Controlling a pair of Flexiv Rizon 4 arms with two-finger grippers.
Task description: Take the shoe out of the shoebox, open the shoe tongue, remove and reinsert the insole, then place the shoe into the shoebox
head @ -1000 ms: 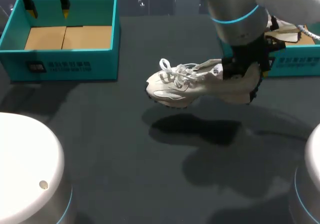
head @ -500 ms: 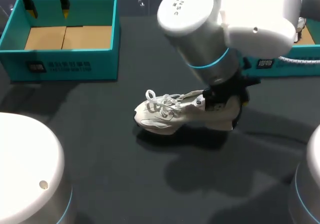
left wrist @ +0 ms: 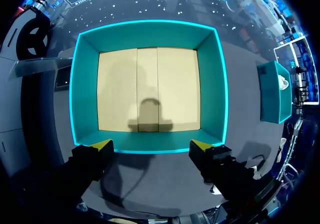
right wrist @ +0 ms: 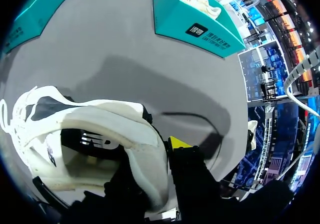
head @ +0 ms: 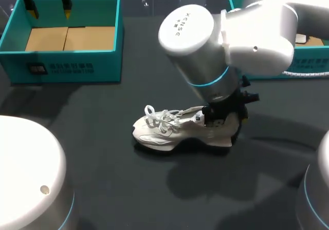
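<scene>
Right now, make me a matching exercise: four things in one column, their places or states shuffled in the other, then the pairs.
1. white sneaker
2. left shoebox
3. right shoebox
4. left jaws

A. open, above a shoebox
B. empty, bare cardboard floor
C. heel held in the right jaws
D. partly behind the right arm

Pairs: 1-C, 2-B, 3-D, 4-A

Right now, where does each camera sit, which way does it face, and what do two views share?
Head view: above and behind, facing down on the table; both arms show, right gripper at the heel of the shoe.
Left wrist view: above the empty shoebox, looking down into it; left gripper open.
Right wrist view: at the shoe's heel, facing across the table; one yellow tip shows.
Shared: head and right wrist views show the shoe.
</scene>
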